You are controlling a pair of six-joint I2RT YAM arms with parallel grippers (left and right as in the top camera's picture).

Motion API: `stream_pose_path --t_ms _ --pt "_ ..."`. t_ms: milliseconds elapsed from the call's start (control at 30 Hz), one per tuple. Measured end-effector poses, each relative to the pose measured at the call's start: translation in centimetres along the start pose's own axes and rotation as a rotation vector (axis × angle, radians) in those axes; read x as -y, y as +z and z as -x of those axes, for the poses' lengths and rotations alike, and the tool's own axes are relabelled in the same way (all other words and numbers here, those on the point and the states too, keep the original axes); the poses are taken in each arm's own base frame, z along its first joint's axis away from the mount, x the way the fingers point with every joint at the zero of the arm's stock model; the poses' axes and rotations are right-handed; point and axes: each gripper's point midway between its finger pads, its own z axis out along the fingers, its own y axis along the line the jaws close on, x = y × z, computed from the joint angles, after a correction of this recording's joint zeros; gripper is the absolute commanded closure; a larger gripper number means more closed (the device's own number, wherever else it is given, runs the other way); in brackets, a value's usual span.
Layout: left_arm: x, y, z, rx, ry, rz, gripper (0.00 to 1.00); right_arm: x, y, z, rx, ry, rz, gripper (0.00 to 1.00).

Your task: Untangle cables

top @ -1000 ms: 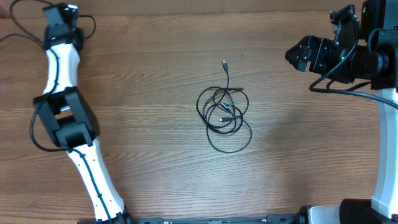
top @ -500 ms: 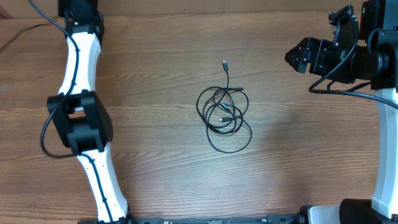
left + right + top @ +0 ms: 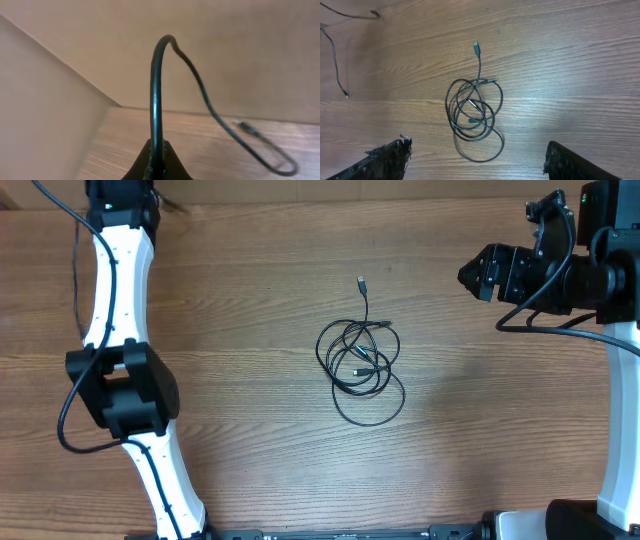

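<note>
**Colleague:** Where are the cables right now?

**Me:** I see a tangled bundle of thin black cords [image 3: 360,368] lying flat near the middle of the brown wood-grain desk [image 3: 250,440], coiled in overlapping loops. One strand leaves the loops toward the far edge and ends in a small silvery plug [image 3: 360,281]. How many cords are in the tangle, I cannot tell from here.

**Colleague:** And your left side?

**Me:** My left pincer [image 3: 156,155] is clamped on a separate thin black cord [image 3: 158,90]. It rises from between the closed fingers, arches over and curls round on the right, where its plug end [image 3: 247,128] hangs in the air. A plain beige wall [image 3: 240,50] fills the view behind it. From overhead, that arm is stretched to the far left corner of the desk, well apart from the bundle.

**Colleague:** The right?

**Me:** My right pincer [image 3: 476,150] has its jaws spread wide, with nothing between them. It hangs above the desk and its camera looks down on the bundle. From overhead it sits to the right of the bundle and further back, well clear of it. In its wrist view the separate cord shows thinly at the upper left, apart from the tangle.
</note>
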Motion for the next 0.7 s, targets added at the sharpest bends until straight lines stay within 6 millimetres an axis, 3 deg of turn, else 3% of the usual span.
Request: stream_pose_path --t_ms 133,267,367,600,700 --pt "1.4 1.8 -2.4 -0.045 -0.015 -0.05 0.96 0.0 0.0 0.0 -0.001 -0.001 -0.001 0.13" --pt "0.4 2.8 -3.7 -0.071 -0.033 -0.021 0.96 0.0 0.0 -0.2 -0.007 -0.002 -0.001 0.13" --pt "-2.4 3.6 -4.3 -0.078 -0.054 0.05 0.96 0.1 0.0 -0.3 -0.013 0.0 -0.002 0.13" --pt "-11.7 5.1 -6.4 -0.101 -0.005 0.241 0.96 0.1 0.0 -0.5 -0.019 0.003 -0.003 0.13" --pt "-14.0 5.3 -7.0 -0.112 0.008 0.286 0.96 0.1 0.0 -0.5 -0.019 0.003 -0.003 0.13"
